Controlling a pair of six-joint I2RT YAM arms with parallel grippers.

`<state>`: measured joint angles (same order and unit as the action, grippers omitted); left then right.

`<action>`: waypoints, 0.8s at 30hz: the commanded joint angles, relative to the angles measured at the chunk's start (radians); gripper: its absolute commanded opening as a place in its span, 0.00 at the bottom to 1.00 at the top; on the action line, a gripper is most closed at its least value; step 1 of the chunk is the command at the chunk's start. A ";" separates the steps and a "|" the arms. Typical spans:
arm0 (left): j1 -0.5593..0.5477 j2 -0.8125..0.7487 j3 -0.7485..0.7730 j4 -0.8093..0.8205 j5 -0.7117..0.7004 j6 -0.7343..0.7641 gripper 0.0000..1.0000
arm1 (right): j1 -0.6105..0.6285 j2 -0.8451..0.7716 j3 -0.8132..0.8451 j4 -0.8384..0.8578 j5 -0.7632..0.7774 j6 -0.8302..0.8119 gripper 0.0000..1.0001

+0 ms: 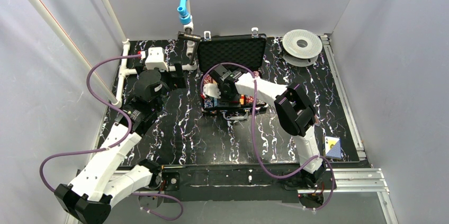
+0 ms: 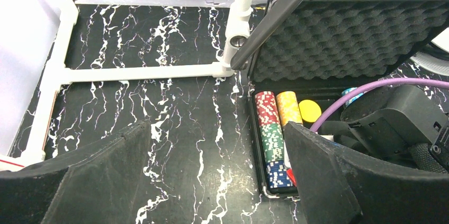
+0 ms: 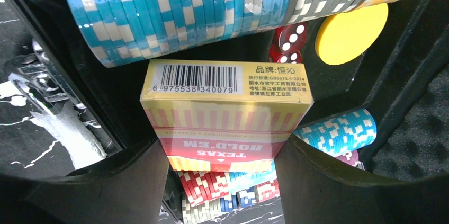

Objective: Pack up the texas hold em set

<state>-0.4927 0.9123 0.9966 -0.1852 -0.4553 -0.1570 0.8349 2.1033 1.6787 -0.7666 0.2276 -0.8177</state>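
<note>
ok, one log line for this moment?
right claw: shut on card deck, in open case | left claw: open, empty, beside case

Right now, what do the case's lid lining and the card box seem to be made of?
The lid lining: probably soft black foam, matte; egg-crate bumps cover it. The card box: likely printed cardboard, slightly glossy; folded edges, a barcode, faint sheen.
</note>
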 commanded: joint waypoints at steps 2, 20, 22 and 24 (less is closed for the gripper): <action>0.006 -0.015 -0.006 0.009 0.000 -0.001 0.98 | -0.010 -0.036 -0.031 0.037 -0.007 -0.037 0.10; 0.005 -0.015 -0.006 0.009 0.006 0.001 0.98 | -0.014 -0.083 -0.035 0.021 -0.065 -0.045 0.37; 0.005 -0.013 -0.005 0.009 0.007 0.001 0.98 | -0.015 -0.087 -0.034 0.020 -0.075 -0.044 0.41; 0.005 -0.012 -0.006 0.009 0.009 0.000 0.98 | -0.017 -0.088 -0.030 0.014 -0.079 -0.044 0.48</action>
<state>-0.4927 0.9123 0.9962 -0.1829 -0.4511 -0.1570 0.8185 2.0754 1.6398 -0.7330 0.1890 -0.8406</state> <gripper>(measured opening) 0.981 0.728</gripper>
